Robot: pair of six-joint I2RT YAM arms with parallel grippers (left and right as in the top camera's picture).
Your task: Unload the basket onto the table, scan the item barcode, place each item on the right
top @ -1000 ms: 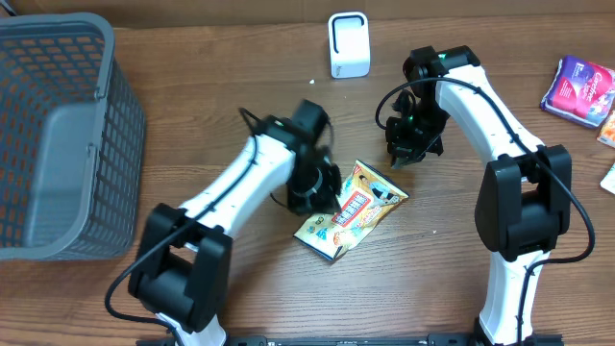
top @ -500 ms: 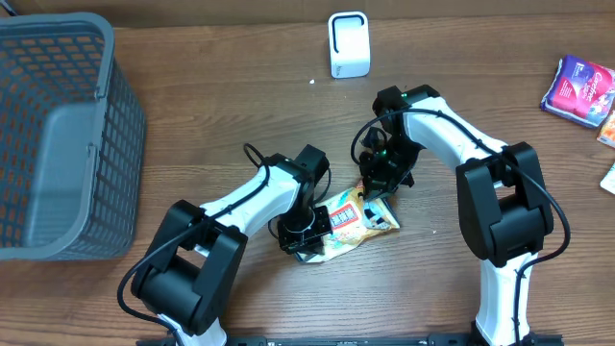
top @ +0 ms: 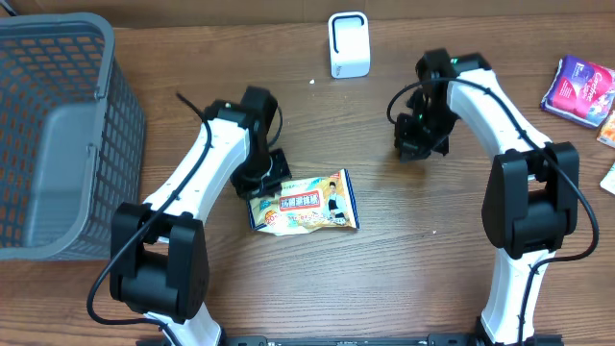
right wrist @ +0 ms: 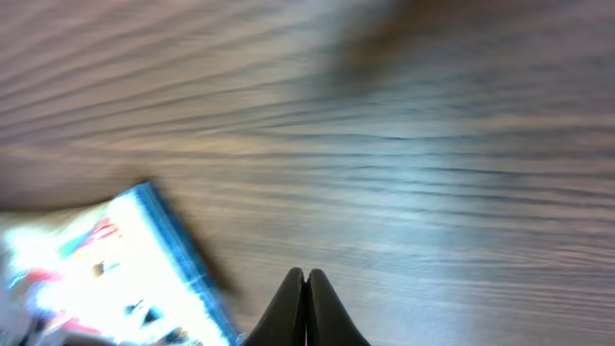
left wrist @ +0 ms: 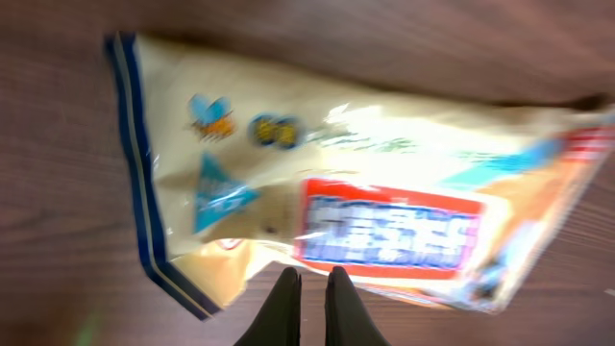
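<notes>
Left gripper clenched, nothing seen between the jaws; wrist view shows both dark fingers close together with a thin slit between, tips over the near edge of the snack packet. Can't tell if they touch the film

Snack packet lies flat on the wooden table, printed face up, right at the left gripper's tips and stretching away from it toward the right arm's side. Blue-striped seam sits at the end nearest the left gripper; the red and blue label panel is just ahead of the fingertips. No barcode visible on the upturned face

Right gripper clenched too, empty, fingers pressed into one point over bare wood. Packet is well apart from it; only a blurred blue-edged corner shows low and to the left of its tips

White scanner stands upright at the far table edge, beyond both grippers, nearer the right one. Grey mesh basket sits on the outer side of the left arm, well away from the left gripper. Pink packs lie at the table edge beyond the right arm
</notes>
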